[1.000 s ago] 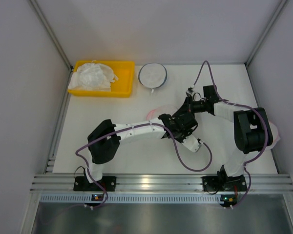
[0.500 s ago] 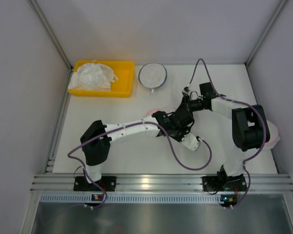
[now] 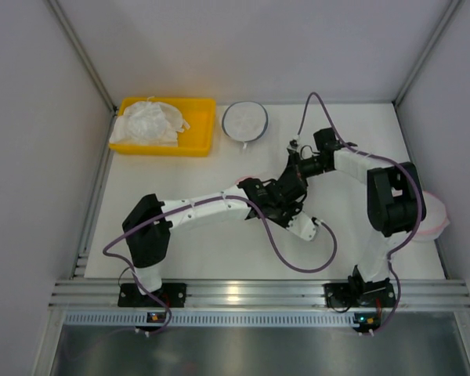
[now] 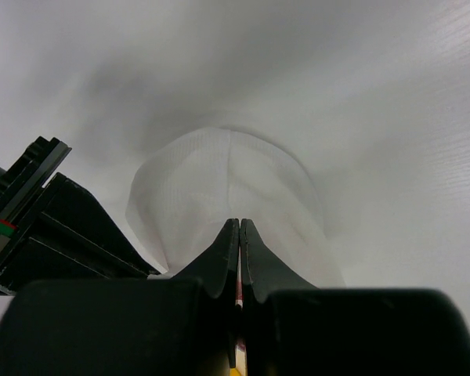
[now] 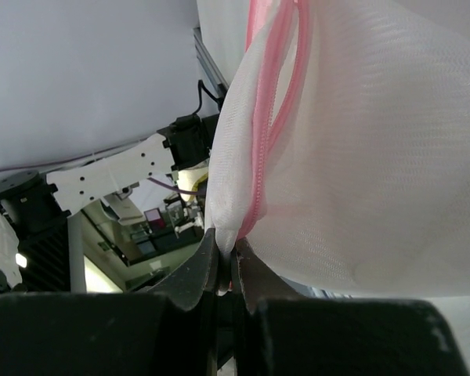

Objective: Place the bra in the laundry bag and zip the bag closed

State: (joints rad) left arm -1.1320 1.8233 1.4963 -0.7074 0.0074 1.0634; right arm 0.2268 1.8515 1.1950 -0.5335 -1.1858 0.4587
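Observation:
The laundry bag (image 5: pixel 360 157) is white mesh with a pink zip (image 5: pixel 260 157) and hangs lifted between both grippers. In the top view only a sliver of the laundry bag (image 3: pixel 249 177) shows beside the arms. My right gripper (image 5: pixel 225 247) is shut on the bag's mesh edge beside the zip; from above, the right gripper (image 3: pixel 291 174) is at mid-table. My left gripper (image 4: pixel 240 223) is shut on a thin pink-red strip of the bag (image 4: pixel 227 188), close to the right one (image 3: pixel 280 186). A white bra (image 3: pixel 149 121) lies crumpled in the yellow bin. What is inside the bag is hidden.
The yellow bin (image 3: pixel 197 146) stands at the back left. Next to it lies a round white bag with a dark rim (image 3: pixel 244 120). Another pink-rimmed white round thing (image 3: pixel 437 216) sits at the right edge behind the right arm. Grey walls close in on both sides.
Both grippers have risen a little with the bag between them. The left arm's elbow swung left and the right arm stretched out. Both stayed shut.

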